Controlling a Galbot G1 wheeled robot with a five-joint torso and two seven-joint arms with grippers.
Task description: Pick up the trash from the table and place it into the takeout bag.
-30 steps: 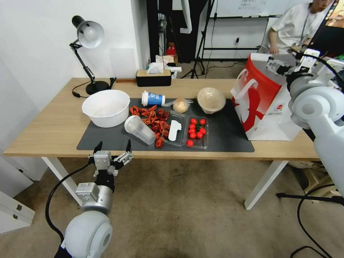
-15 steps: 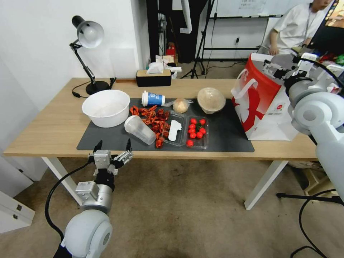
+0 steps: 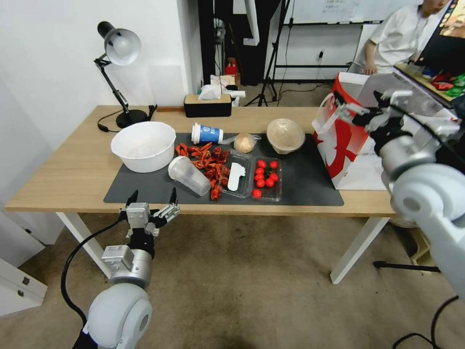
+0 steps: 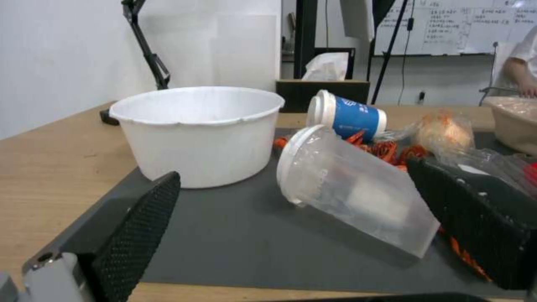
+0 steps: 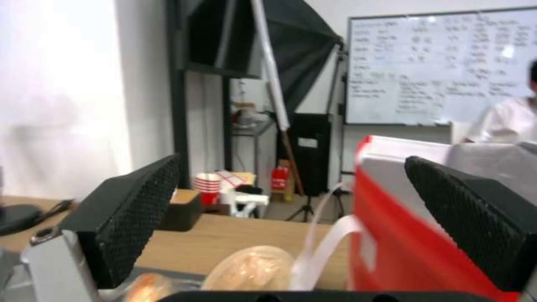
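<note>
Right hand (image 3: 361, 109) wide open, holding nothing, up beside big white paper bag with red side (image 3: 346, 140). Left hand (image 3: 151, 199) open, empty, waiting just short of tabletop (image 3: 72, 169); tipped-over clear plastic cup (image 3: 189, 175) right ahead, easy to grab.

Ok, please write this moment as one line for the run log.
right gripper: open, empty, beside takeout bag | left gripper: open, at table front edge, before clear plastic cup

A takeout bag (image 3: 346, 145) stands at the right end of the table (image 3: 72, 169), the right gripper (image 3: 361, 110) open above its near edge. The left gripper (image 3: 151, 199) hangs open above the table's front edge.
</note>
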